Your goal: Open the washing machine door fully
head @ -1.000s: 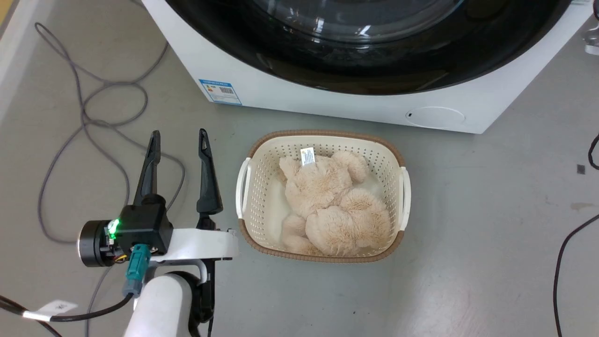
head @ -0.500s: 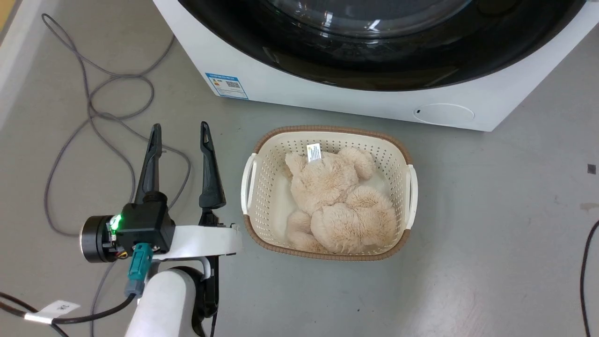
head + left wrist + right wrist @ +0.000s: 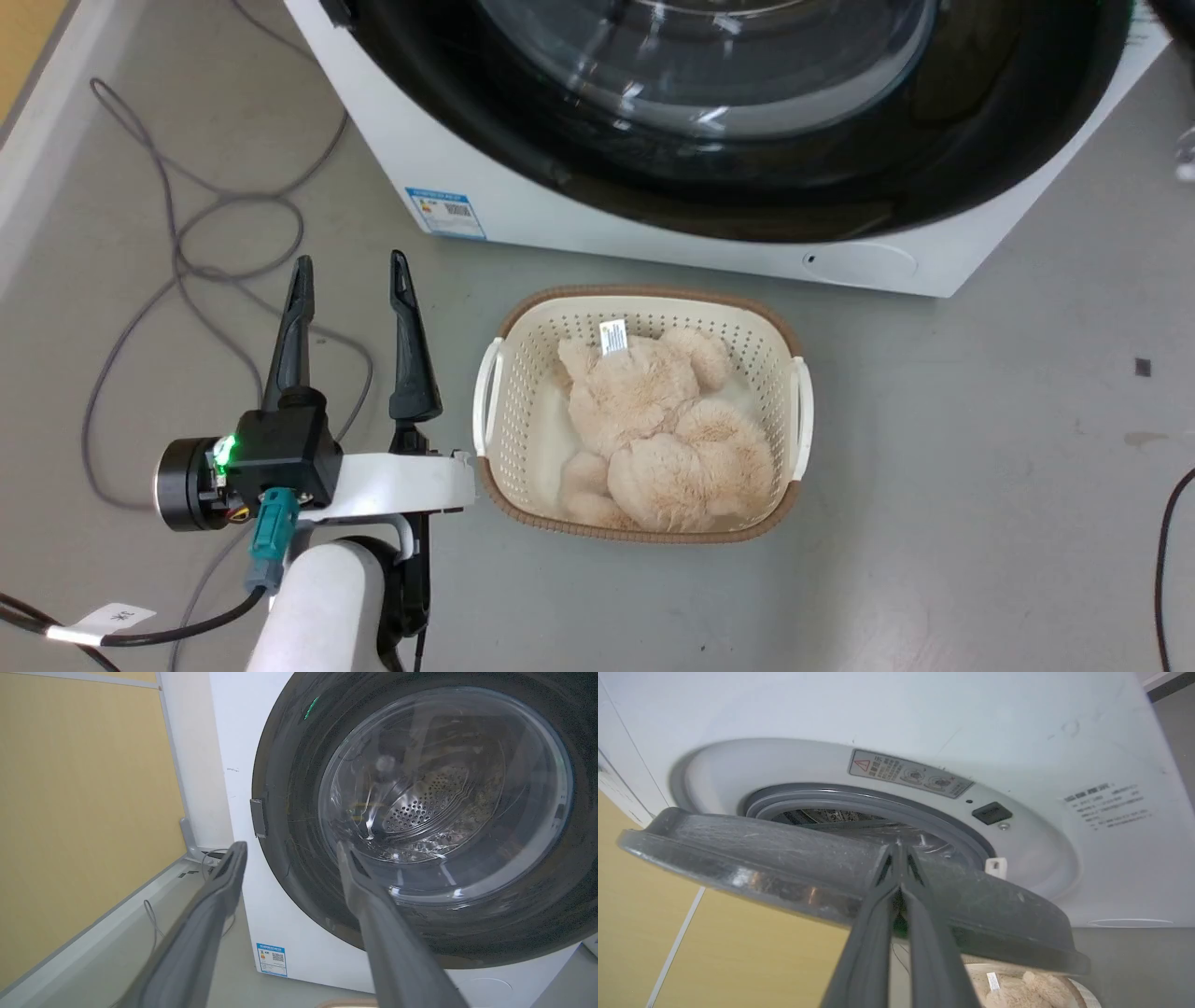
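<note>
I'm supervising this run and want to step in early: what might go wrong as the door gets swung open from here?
1. The right gripper meets the door with its fingers shut at the rim, so it may slip off.
2. The basket sits on the floor just below the door; a lowered arm might knock it.
3. Grey cable loops on the floor beside the left gripper and might snag.

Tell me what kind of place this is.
Probably a laundry corner in a test room: a washing machine, a laundry basket on the grey floor, and loose cables trailing beside it.
</note>
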You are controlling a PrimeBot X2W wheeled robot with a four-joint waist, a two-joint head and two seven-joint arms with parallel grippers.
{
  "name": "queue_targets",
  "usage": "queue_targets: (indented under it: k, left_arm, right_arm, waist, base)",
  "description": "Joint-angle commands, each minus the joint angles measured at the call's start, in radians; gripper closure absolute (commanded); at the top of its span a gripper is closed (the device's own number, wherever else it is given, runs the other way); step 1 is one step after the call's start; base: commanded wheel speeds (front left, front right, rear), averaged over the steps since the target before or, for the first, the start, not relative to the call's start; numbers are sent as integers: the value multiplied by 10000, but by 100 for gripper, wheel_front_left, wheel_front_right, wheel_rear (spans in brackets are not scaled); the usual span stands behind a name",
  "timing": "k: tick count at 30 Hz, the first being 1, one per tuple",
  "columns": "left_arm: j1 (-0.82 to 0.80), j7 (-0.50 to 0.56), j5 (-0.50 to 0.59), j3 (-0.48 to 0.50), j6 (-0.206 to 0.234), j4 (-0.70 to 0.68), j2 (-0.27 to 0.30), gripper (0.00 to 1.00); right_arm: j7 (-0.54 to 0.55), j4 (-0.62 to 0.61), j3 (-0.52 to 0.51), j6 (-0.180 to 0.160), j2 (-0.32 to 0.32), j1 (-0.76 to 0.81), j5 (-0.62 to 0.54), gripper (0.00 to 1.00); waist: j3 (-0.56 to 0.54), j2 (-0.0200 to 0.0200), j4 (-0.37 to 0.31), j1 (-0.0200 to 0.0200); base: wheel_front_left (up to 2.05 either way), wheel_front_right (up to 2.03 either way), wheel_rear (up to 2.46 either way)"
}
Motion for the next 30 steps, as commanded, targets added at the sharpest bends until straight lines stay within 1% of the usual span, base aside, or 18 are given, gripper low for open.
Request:
queue_targets:
  k: [1, 4, 16, 18, 25, 30]
  left_arm:
    - [130, -55, 56, 30, -27, 17, 6, 0]
    - [182, -55, 67, 53, -50, 33, 6, 0]
    - [572, -55, 153, 251, -170, 192, 6, 0]
    - [764, -55, 184, 314, -181, 215, 6, 0]
    - [1078, -55, 247, 465, -248, 272, 6, 0]
    - [1325, -55, 347, 564, -331, 358, 6, 0]
  right_arm:
    - [317, -231, 306, 94, 606, 282, 150, 100]
    - [507, -476, 435, 94, 621, 588, 260, 100]
    - [181, -1217, 656, 94, 1026, 1982, 662, 100]
    - [377, -1583, 812, 94, 1088, 2557, 834, 100]
    - [755, -2802, 897, 94, 1136, 3740, 1319, 100]
    - [1012, -3802, 1065, 94, 1127, 4667, 1466, 100]
  waist:
    - [-82, 0, -39, 0]
    - [-198, 0, -83, 0]
    - [-964, 0, -229, 0]
    - [-1269, 0, -269, 0]
    - [-1637, 0, -377, 0]
    - [-1942, 0, -475, 0]
  base:
    - [0, 0, 0]
    - [0, 0, 0]
    - [0, 0, 0]
    - [0, 0, 0]
    - [0, 0, 0]
    - [0, 0, 0]
